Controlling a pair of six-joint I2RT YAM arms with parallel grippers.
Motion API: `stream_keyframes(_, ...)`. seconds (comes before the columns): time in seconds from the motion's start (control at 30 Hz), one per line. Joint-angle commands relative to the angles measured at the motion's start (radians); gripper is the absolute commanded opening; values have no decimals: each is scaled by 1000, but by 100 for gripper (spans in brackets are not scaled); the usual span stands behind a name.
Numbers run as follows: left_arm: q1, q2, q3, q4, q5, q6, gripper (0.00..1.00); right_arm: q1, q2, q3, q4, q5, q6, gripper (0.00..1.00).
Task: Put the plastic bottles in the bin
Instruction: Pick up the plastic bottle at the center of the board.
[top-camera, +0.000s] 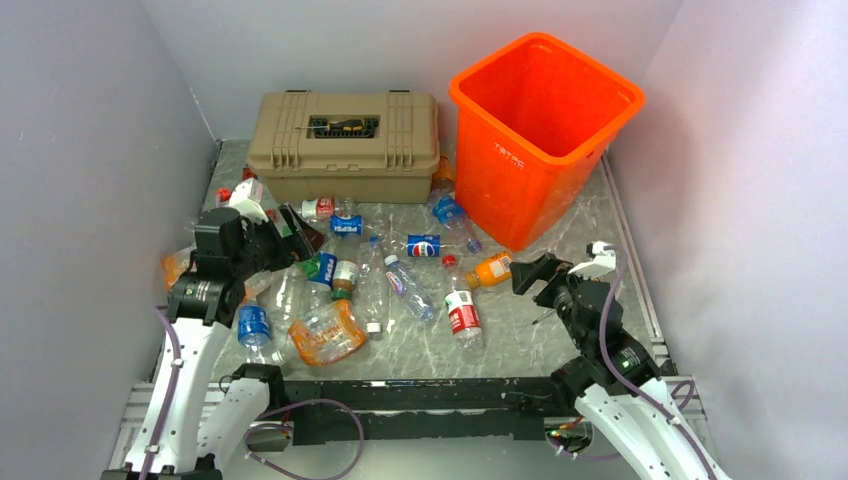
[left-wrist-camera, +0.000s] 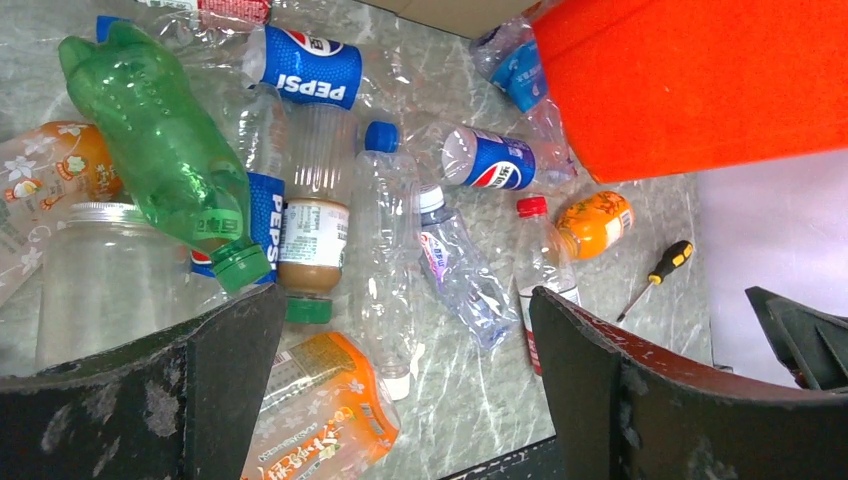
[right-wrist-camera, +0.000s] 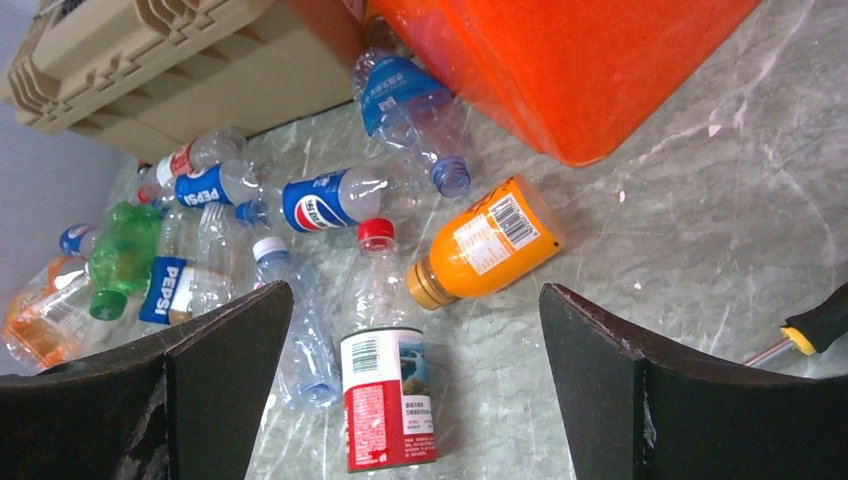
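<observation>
The orange bin (top-camera: 545, 130) stands upright at the back right. Several crushed plastic bottles lie on the marble table between the arms. They include a red-labelled bottle (top-camera: 462, 312), a small orange juice bottle (top-camera: 490, 268), a Pepsi bottle (top-camera: 425, 245), a green bottle (left-wrist-camera: 165, 150) and a large orange-wrapped bottle (top-camera: 325, 335). My left gripper (top-camera: 288, 232) is open and empty above the left part of the pile; the orange-wrapped bottle (left-wrist-camera: 310, 420) shows between its fingers. My right gripper (top-camera: 530, 272) is open and empty, with the red-labelled bottle (right-wrist-camera: 388, 395) and the juice bottle (right-wrist-camera: 485, 250) below it.
A tan latched toolbox (top-camera: 345, 150) stands at the back, left of the bin, with a tool in its lid recess. A yellow-handled screwdriver (left-wrist-camera: 655, 278) lies on the table near the right gripper. Grey walls close in both sides and the back.
</observation>
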Motion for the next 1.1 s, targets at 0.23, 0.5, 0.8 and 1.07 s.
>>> stream_keyframes(0.23,-3,-60,-26,91,91,33,99,5,85,35,87,-231,-140,92)
stream_keyframes(0.5,-2,-25,-46,111,124,17,99,63,215,20,77,-132,-95,91)
stream_keyframes(0.8,-2,-46,-145,259,194,-62,98,95,285,-90,211,-270,-42,91)
stream_keyframes(1.07,-2,3,-131,254,281,-39,99,201,418,-96,294,-311,-28,90)
